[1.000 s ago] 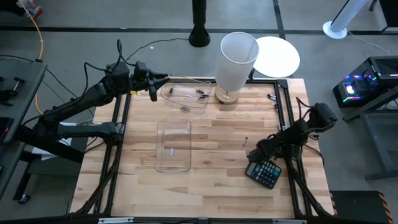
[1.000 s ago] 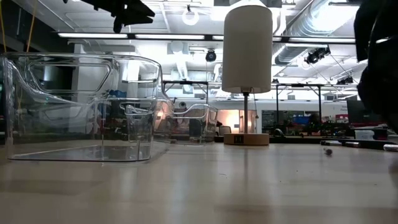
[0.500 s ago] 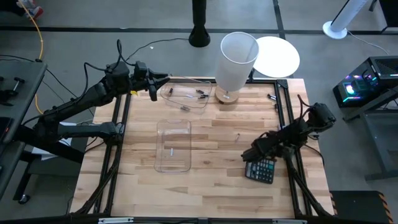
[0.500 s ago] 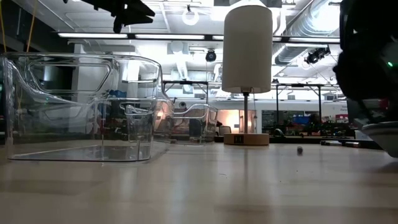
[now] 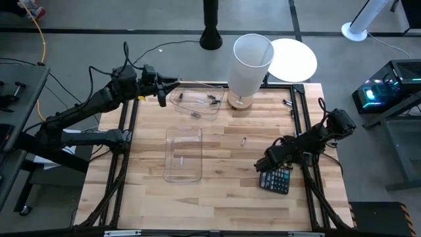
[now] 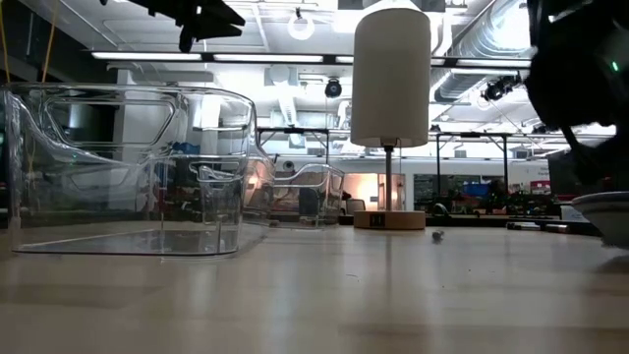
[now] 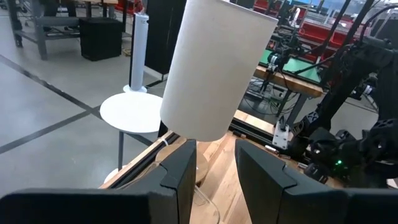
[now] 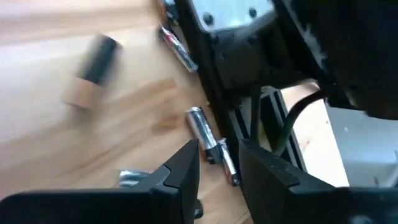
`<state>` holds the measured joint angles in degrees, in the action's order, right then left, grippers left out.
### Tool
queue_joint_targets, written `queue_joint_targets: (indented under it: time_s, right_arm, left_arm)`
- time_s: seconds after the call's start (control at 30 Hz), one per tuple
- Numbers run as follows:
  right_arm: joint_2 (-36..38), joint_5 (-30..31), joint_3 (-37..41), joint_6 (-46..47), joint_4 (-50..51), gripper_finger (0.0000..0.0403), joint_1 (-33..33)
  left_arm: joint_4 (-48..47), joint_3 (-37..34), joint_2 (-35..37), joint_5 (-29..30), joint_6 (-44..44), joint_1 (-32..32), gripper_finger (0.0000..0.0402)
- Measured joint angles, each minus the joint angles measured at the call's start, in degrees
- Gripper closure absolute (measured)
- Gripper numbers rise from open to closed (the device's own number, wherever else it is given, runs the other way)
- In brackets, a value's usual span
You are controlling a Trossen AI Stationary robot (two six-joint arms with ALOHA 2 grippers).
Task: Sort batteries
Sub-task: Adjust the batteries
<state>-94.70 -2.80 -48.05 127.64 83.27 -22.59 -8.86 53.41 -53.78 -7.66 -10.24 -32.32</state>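
The counter is pale, smooth wood planks; the bins are clear glossy plastic; the batteries look shiny metal.

One battery lies loose mid-table; others apparently sit in the far bin.

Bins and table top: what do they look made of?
Both bins, the near bin and the far bin, look like clear, glossy hard plastic: the table shows through their walls, and they catch reflections in the low view. The table looks like pale wood with a slightly glossy finish, showing plank seams and grain.
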Motion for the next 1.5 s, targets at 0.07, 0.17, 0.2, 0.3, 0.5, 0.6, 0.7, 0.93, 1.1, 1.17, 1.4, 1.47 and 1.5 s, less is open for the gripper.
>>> queue_joint_targets:
  time_s: [0.07, 0.17, 0.2, 0.3, 0.5, 0.6, 0.7, 0.93, 1.1, 1.17, 1.4, 1.47, 1.5]
  right_arm:
    - [0.0, -2.2, 2.5, -0.9, -3.2, 0.0295, 0.0]
    - [0.0, -4.8, 5.7, -1.6, -5.4, 0.0295, 0.0]
    - [0.0, -5.0, 6.4, -1.6, -6.0, 0.0295, 0.0]
    - [0.0, -5.0, 8.0, -1.5, -5.9, 0.0295, 0.3]
    - [0.0, -4.9, 10.0, -3.3, -7.8, 0.0295, 0.9]
    - [-0.1, -5.5, 10.5, -4.0, -9.3, 0.0295, 0.7]
    - [-0.2, -5.5, 10.5, -3.5, -9.4, 0.0295, 0.3]
    - [-0.2, -5.7, 10.5, -4.8, -11.4, 0.0295, 0.3]
    - [-0.4, -2.0, 7.8, -5.9, -15.7, 0.0295, 0.3]
    - [0.3, 0.2, 5.7, -5.1, -12.1, 0.0295, 0.3]
    - [0.8, 4.1, -1.3, -6.5, -3.6, 0.0295, 0.2]
    - [0.8, 4.0, -1.8, -6.4, -2.2, 0.0295, 0.2]
    - [0.8, 3.3, -1.8, -6.3, -2.2, 0.0295, 0.2]
  left_arm:
    - [0.0, 0.0, 0.0, 0.0, 0.0, 0.0, 0.0296]
    - [0.0, 0.0, 0.0, 0.0, 0.0, 0.0, 0.0296]
    - [0.0, 0.0, 0.0, 0.0, 0.0, 0.0, 0.0296]
    - [0.0, 0.0, 0.0, 0.0, -0.1, 0.0, 0.0296]
    - [0.0, 0.0, 0.0, 0.0, -0.1, 0.0, 0.0296]
    - [-0.1, 0.0, 0.0, 0.0, -0.1, 0.0, 0.0296]
    - [-0.2, 0.0, 0.0, 0.0, 0.1, 0.0, 0.0296]
    - [-0.3, 0.0, 0.0, 0.6, 0.9, 0.0, 0.0296]
    - [-0.4, 0.0, 0.0, 0.6, 0.9, 0.0, 0.0296]
    - [-0.5, 0.0, 0.0, 0.7, 0.9, 0.0, 0.0296]
    - [-0.6, 0.0, 0.0, 0.7, 0.9, 0.0, 0.0296]
    - [-0.7, 0.0, 0.0, 0.7, 0.9, 0.0, 0.0296]
    - [-0.8, 0.0, 0.0, 0.7, 0.9, 0.0, 0.0296]
